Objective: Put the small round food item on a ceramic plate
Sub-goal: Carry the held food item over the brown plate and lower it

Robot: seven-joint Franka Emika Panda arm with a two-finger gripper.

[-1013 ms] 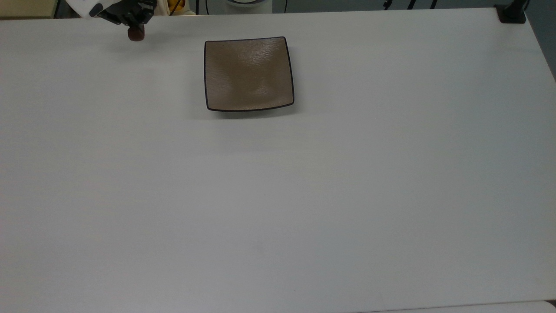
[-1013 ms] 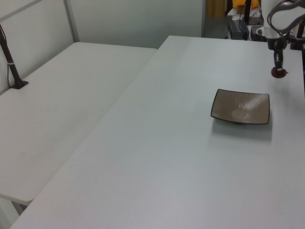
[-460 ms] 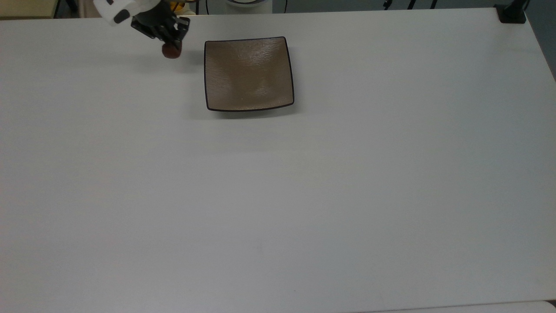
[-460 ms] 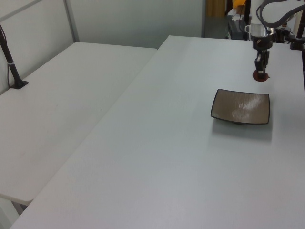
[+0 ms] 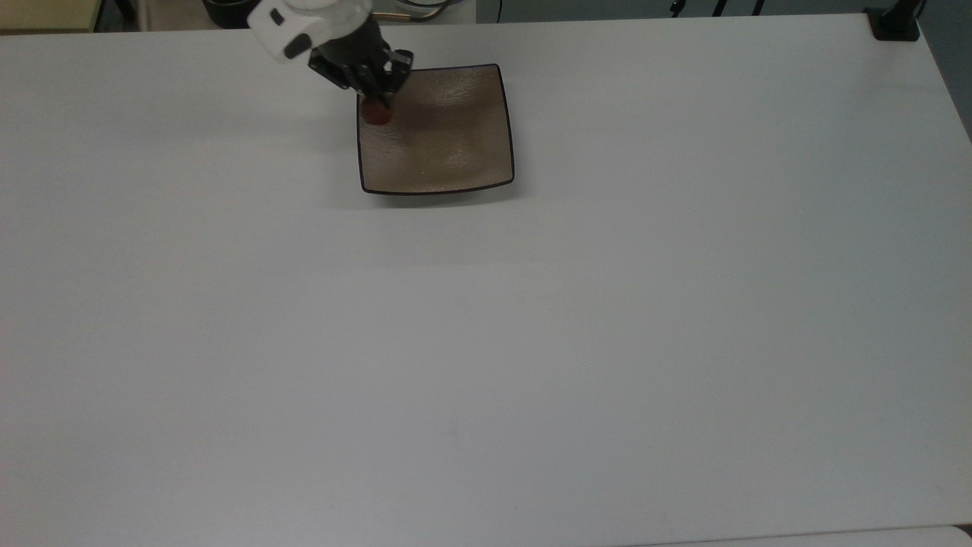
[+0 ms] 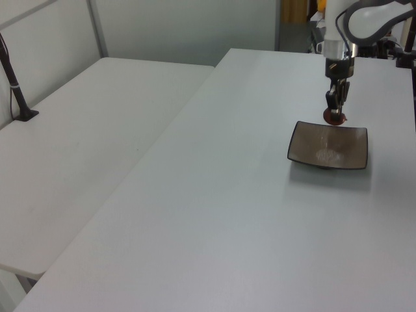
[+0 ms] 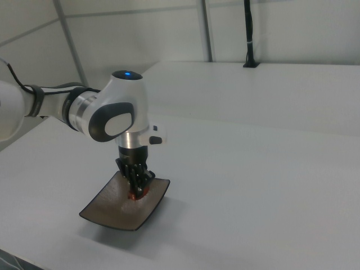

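Note:
The small round food item (image 5: pixel 375 112) is a dark reddish-brown lump held in my gripper (image 5: pixel 377 105), which is shut on it. It hangs just above the ceramic plate (image 5: pixel 448 144), a square brownish-tan plate with a dark rim, over the plate's upper-left corner in the top view. In the left view the gripper (image 6: pixel 335 114) holds the food item (image 6: pixel 335 118) at the plate's (image 6: pixel 331 148) far edge. In the right view the gripper (image 7: pixel 138 188) and the food item (image 7: pixel 136 194) are low over the plate (image 7: pixel 109 209).
The plate sits on a wide white table (image 5: pixel 531 342). A second white table (image 6: pixel 78 149) adjoins it on the left view's left, with a black clamp post (image 6: pixel 16 91) on it. Another black clamp (image 5: pixel 894 23) stands at the top view's upper-right corner.
The gripper has carried the food item to the top view's right, from the bare table beside the plate to over the plate's corner. The plate has not moved.

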